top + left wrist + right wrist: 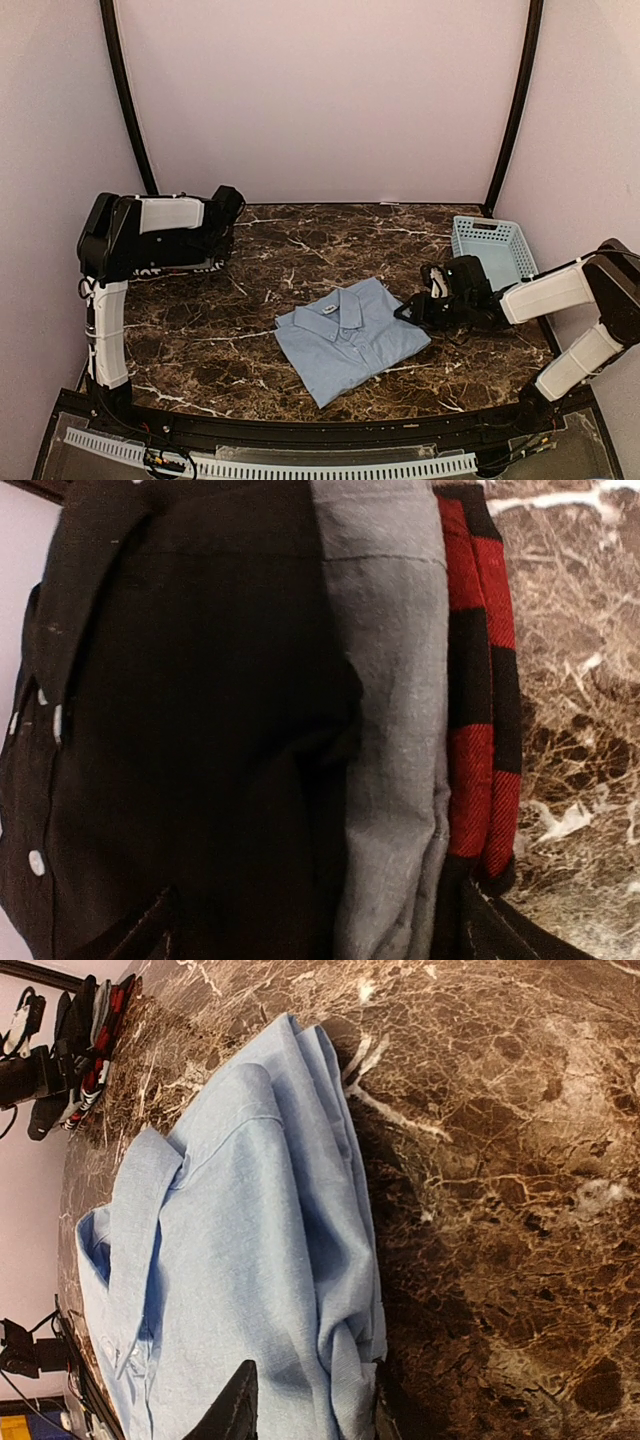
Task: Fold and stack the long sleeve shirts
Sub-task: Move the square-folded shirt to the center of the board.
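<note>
Lying folded left of the basket [488, 224] and a little nearer, the light blue shirt [350, 340] looks light, limp and easy to rumple. I would pinch through all its layers at a folded edge or at the collar, never a single ply. The right gripper [420, 308], between basket and shirt, has its jaws partly parted astride the shirt's edge, apparently not clamping it. Far left of the basket, the left gripper [228, 205] stands wide close over the black shirt [200, 730], holding nothing visible.
</note>
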Action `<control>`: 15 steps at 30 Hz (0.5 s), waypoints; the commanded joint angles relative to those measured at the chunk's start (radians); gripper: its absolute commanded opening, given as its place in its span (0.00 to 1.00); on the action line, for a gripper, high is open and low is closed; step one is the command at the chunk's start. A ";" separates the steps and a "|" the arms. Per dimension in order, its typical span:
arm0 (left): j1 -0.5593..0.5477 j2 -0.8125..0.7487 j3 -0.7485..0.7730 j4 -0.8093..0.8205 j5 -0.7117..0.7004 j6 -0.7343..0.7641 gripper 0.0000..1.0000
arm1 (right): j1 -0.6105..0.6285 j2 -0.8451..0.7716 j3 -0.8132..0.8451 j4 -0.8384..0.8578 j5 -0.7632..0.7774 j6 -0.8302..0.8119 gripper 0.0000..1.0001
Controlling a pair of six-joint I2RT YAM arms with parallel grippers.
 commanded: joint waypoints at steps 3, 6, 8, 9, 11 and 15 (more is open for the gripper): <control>0.011 0.034 0.011 -0.014 0.117 0.022 0.81 | 0.008 -0.001 0.030 0.017 -0.022 -0.021 0.34; 0.010 0.055 0.002 -0.005 0.161 0.012 0.62 | 0.009 -0.015 0.041 -0.002 -0.019 -0.025 0.35; 0.000 0.062 -0.003 -0.001 0.188 0.006 0.47 | 0.008 -0.027 0.049 -0.024 -0.012 -0.035 0.35; -0.013 0.063 -0.006 0.002 0.204 0.000 0.41 | 0.009 -0.032 0.058 -0.041 -0.007 -0.041 0.36; -0.042 0.064 -0.015 0.013 0.228 -0.011 0.26 | 0.008 -0.042 0.080 -0.085 0.004 -0.060 0.38; -0.110 0.070 -0.046 0.052 0.290 -0.058 0.09 | 0.008 -0.053 0.109 -0.146 0.032 -0.082 0.43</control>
